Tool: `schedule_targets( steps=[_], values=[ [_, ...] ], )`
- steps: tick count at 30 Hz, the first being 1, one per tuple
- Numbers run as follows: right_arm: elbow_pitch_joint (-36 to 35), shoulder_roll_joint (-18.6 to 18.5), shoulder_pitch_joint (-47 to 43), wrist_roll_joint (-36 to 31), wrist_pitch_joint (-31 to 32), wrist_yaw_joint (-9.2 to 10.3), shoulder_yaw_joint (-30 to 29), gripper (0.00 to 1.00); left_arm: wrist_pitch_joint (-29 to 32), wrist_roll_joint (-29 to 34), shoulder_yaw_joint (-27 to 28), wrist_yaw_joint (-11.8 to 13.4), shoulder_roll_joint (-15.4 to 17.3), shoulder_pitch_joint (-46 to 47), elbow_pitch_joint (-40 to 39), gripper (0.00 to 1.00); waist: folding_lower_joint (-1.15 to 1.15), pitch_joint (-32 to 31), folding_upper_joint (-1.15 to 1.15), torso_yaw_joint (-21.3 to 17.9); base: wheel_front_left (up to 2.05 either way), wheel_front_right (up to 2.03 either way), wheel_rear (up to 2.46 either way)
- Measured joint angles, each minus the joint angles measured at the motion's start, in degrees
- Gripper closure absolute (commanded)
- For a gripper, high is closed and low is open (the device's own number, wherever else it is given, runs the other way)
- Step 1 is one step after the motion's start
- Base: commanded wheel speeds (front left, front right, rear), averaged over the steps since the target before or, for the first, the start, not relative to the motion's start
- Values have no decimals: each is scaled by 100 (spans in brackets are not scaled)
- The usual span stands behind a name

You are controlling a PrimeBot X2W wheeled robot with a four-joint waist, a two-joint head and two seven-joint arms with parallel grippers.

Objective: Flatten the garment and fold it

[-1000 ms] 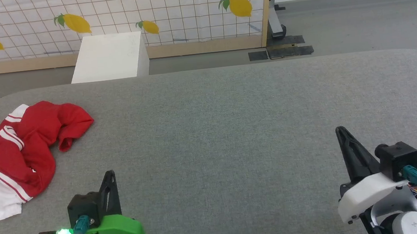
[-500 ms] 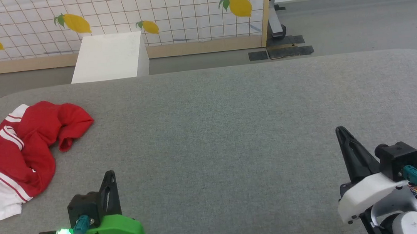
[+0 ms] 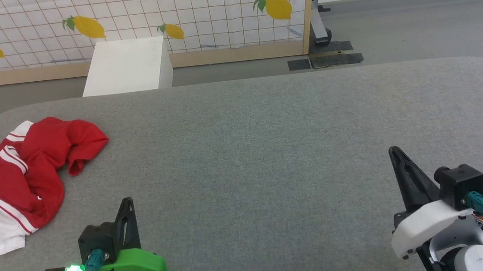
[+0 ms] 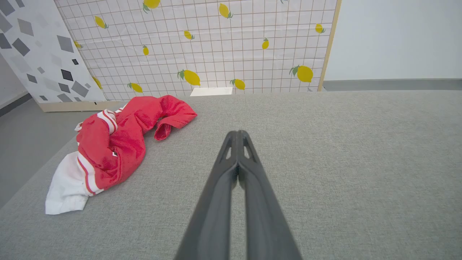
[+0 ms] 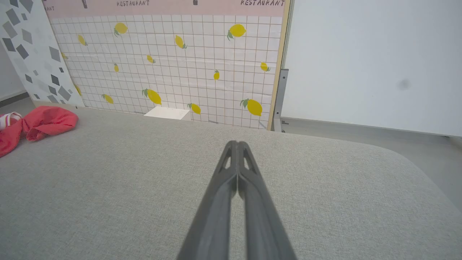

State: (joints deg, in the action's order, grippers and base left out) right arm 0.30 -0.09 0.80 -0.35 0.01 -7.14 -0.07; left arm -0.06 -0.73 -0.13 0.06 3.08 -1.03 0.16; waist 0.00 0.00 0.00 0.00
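The garment, a red jersey-style T-shirt of soft knit with white short sleeves and red-and-white striped trim, lies crumpled in a heap at about 9 o'clock on the wide grey fabric-covered counter, close to its rounded left edge. One white sleeve spills out toward 7 o'clock of the heap, and a red fold reaches toward 2 o'clock. No lettering shows in the bunched cloth. It has the same outline and the same place as a second ago.

The left claw, on its bright green wrist housing, sits at 7 o'clock of the head view. Its two long dark fingers are pressed together and grip nothing. In the left wrist view the left claw points across bare grey cloth, with the garment at 10 o'clock and well apart from the tips.

The right claw, on its white wrist housing, sits at 5 o'clock, likewise closed tight and empty. In the right wrist view the right claw aims at the far counter edge, and the garment is at 9 o'clock, far off.

Neither claw has shifted since the earlier frames, and the head view has not moved either.

Past the counter at 11 o'clock stands a plain white box, in front of a white grid-patterned panel with yellow lemons.
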Motion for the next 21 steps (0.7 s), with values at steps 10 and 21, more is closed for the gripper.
schedule_targets(
  steps=[10,21],
  values=[
    [0,0,0,0,0,0,-1,100,0,0,0,0,0,0,0,100,0,0,0,0,0,0,0],
    [0,0,0,0,0,0,-1,100,0,0,-1,0,0,0,0,100,0,0,0,0,0,0,0]
  ],
)
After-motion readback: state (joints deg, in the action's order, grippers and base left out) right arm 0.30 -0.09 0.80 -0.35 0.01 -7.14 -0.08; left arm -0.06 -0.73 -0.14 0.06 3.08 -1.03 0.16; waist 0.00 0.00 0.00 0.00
